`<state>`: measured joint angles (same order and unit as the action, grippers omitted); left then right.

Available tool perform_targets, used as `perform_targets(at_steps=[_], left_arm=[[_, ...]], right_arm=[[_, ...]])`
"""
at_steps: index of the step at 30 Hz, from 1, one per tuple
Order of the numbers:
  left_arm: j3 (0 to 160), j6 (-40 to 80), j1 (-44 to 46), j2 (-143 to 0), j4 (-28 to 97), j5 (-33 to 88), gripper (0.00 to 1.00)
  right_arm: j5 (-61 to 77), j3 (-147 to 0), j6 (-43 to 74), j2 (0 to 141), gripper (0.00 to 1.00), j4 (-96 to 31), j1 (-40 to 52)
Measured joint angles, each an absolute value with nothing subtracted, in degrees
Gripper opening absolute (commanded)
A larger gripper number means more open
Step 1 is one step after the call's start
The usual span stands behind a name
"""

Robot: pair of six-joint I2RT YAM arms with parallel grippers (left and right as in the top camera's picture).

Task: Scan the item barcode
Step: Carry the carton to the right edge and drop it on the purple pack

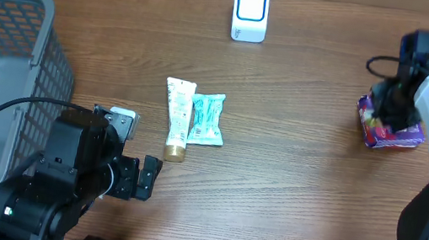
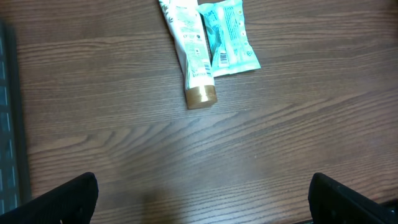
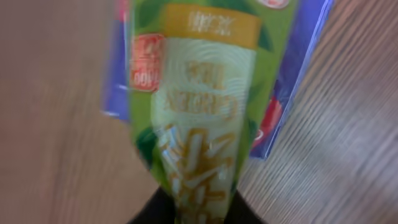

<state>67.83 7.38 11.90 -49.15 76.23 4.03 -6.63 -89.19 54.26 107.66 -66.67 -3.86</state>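
Green packet (image 3: 194,118), white lettering blurred

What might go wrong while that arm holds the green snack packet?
The right gripper pinches the green packet by one narrow end, so it may slip or droop. The white scanner sits far across the table, so the packet may arrive turned the wrong way.

1. The green pack (image 3: 199,112) is blurred in the right wrist view, its print unreadable and its top cut off.
2. The right gripper (image 3: 189,214) is mostly hidden under it, so its grip cannot be told.
3. Overhead, that gripper covers part of the purple pack (image 1: 403,138) at the table's (image 1: 289,191) right edge.
4. The basket (image 1: 1,63) runs off the left.
5. The tube's (image 2: 193,56) far end is cut off.
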Motion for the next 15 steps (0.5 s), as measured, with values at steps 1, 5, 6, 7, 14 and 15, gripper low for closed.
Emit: perform_targets(at_steps=[1, 5, 6, 7, 14, 15], left_arm=[[67.8, 7.4, 11.9, -49.1, 76.2, 4.0, 0.99], [67.8, 7.4, 11.9, -49.1, 76.2, 4.0, 1.00], [67.8, 7.4, 11.9, -49.1, 76.2, 4.0, 1.00], [67.8, 7.4, 11.9, -49.1, 76.2, 4.0, 0.99], [67.8, 7.4, 11.9, -49.1, 76.2, 4.0, 1.00], [67.8, 7.4, 11.9, -49.2, 76.2, 4.0, 1.00]], right_arm=[[-6.2, -87.3, 54.6, 107.7, 0.36, -65.5, -4.2], [-5.8, -85.0, 54.8, 107.7, 0.70, -63.5, -4.9], [-6.0, -85.0, 54.7, 107.7, 0.72, -62.9, -5.1], [-6.0, -85.1, 54.7, 107.6, 0.74, -62.3, -5.3], [-3.9, -90.8, 46.4, 107.6, 0.92, -63.1, -5.9], [-3.1, -91.9, 45.0, 107.6, 0.92, -63.3, -5.9]])
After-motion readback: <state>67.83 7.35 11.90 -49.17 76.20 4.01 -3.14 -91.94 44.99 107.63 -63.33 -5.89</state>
